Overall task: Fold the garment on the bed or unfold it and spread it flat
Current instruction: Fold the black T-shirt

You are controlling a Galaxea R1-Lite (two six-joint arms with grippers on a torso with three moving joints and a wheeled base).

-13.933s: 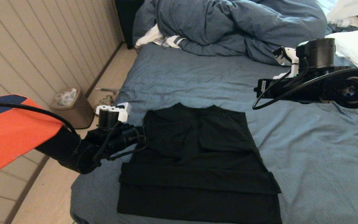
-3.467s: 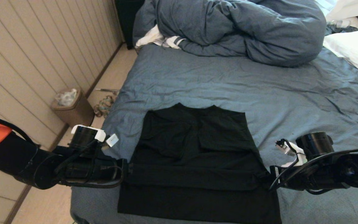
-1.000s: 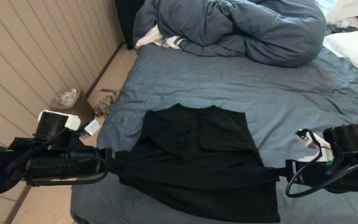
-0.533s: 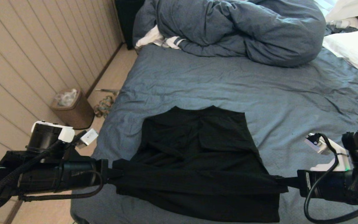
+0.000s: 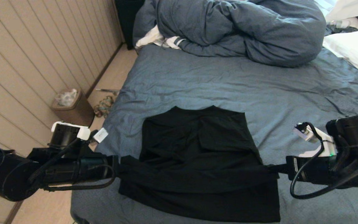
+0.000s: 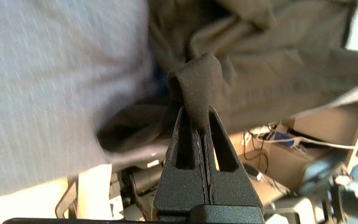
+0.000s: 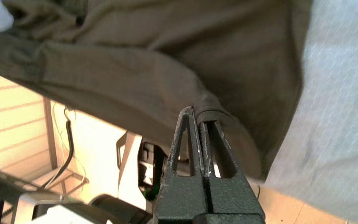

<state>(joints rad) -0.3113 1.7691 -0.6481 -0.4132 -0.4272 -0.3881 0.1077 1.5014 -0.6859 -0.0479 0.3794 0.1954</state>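
Head view shows the left gripper (image 5: 119,166) and right gripper (image 5: 272,169) each clamped on a side of the black shirt (image 5: 197,168), a fold stretched between them above the bed (image 5: 228,84). Left wrist view: the pinched cloth (image 6: 197,90) bunches just past the tips. Right wrist view: the shirt (image 7: 166,68) spreads beyond closed fingers (image 7: 186,124). Uneven pulling could slip thin fabric free or skew the fold.

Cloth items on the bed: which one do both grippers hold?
The black T-shirt, pinched at its sides by the left gripper and right gripper; the others lie untouched.
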